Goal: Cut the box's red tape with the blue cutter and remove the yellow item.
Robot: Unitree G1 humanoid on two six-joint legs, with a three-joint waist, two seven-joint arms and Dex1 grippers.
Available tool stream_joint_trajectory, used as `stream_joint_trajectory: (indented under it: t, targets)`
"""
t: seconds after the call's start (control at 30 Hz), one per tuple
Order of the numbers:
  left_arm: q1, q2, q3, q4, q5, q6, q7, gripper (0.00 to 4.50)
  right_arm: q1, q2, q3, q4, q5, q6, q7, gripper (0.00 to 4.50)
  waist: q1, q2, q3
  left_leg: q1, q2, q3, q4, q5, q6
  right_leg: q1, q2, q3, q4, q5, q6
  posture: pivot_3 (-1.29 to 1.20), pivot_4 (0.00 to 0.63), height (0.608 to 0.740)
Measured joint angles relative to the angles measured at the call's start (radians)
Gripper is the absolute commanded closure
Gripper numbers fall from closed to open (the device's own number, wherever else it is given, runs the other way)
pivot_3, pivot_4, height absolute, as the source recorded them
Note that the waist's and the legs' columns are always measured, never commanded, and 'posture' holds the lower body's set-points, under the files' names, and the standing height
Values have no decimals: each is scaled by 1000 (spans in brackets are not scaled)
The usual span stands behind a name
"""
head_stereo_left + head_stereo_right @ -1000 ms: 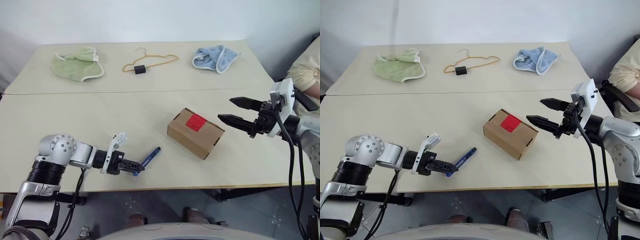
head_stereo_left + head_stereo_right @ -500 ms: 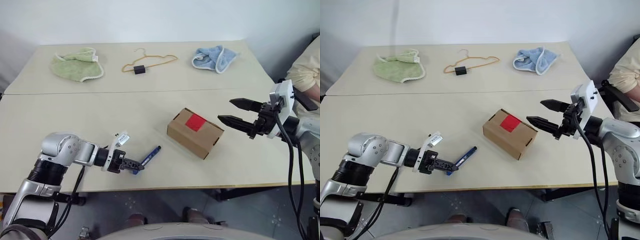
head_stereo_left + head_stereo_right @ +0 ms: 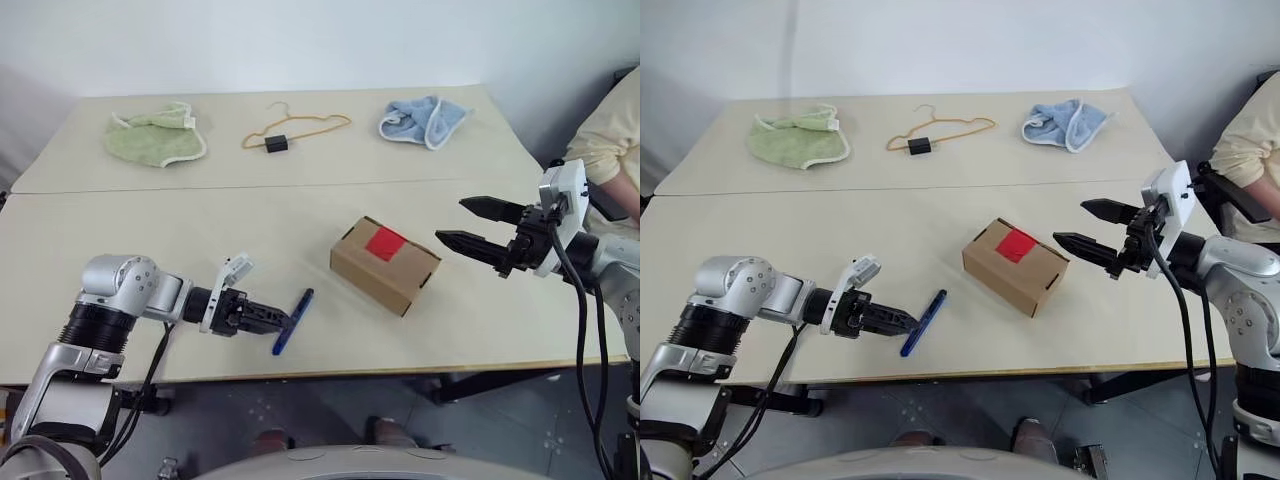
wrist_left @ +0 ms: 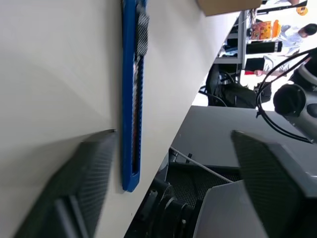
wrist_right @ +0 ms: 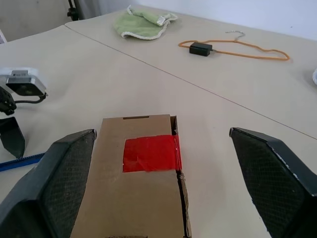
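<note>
Beige table (image 3: pixel 180 225) surface carries everything, two tops butted along a seam. Near its front middle sits the box (image 3: pixel 385 266), brown cardboard, flaps closed, with the red tape (image 3: pixel 386 242) stuck across its top seam and unbroken. At the far edge lie a pale green cloth (image 3: pixel 155 139), an orange wire hanger (image 3: pixel 295 127) with a small black block on it, and a light blue cloth (image 3: pixel 422 118), well apart from one another. A person's sleeve (image 3: pixel 610 135) shows at the right edge.

To the right of the box, the right gripper (image 3: pixel 463 224) hangs above the table with its two black fingers spread wide, aimed at the carton and holding nothing. Front left, the left gripper (image 3: pixel 283 320) lies low over the table, fingers parted, released around nothing. The blue cutter (image 3: pixel 293 321) lies flat on the table just at those fingertips, between gripper and box; in the left wrist view it (image 4: pixel 132 94) lies beside one finger pad (image 4: pixel 81 183), whether touching I cannot tell.
</note>
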Motion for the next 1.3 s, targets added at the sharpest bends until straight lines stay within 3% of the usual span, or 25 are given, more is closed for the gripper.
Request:
stream_joint_trajectory:
  t: [0.13,0.27,0.33,0.47,0.6,0.77,1.03,1.3]
  targets:
    - [-5,60,-25,-46,50,-78,-23,22,1,0,0,-1,0,0,2,0,-3,0,0,0,2,0,0,1,-1,0,2,0,0,1,-2,0,150,740]
    - [142,146,-1,-339,131,-241,0,22,15,-8,-8,-3,0,0,3,0,-10,0,0,0,3,1,-5,2,-3,-3,2,1,-2,1,-2,0,150,740]
    - [221,139,46,-454,161,-315,47,22,19,-9,-14,-3,0,0,3,0,-5,1,0,0,3,1,-7,2,-3,-3,2,1,-3,1,-2,0,150,740]
    - [356,-76,241,-498,186,-420,243,22,19,-10,-17,-4,2,0,7,0,16,0,3,-3,3,-1,-7,3,-3,-4,2,0,-4,2,-3,0,150,740]
    - [475,-105,272,-575,293,-600,309,22,15,-9,-12,-2,9,-2,30,0,23,-3,5,-4,2,0,-7,3,-3,-5,2,0,-6,2,-3,0,150,740]
    - [590,-169,255,-654,451,-805,380,22,13,-9,8,-14,40,1,88,0,26,-3,5,-6,2,1,-11,3,-4,-6,2,-1,-13,3,-2,0,150,740]
    - [737,-364,165,-863,555,-929,523,22,22,-11,74,-70,44,2,119,0,30,-3,5,-17,2,1,-11,1,-3,-9,2,-4,-20,5,1,0,150,740]
    - [797,-399,38,-909,698,-1029,570,22,21,-5,85,-65,26,-5,107,0,30,-3,5,-17,2,1,-11,1,-2,-9,2,-5,-21,5,1,0,150,740]
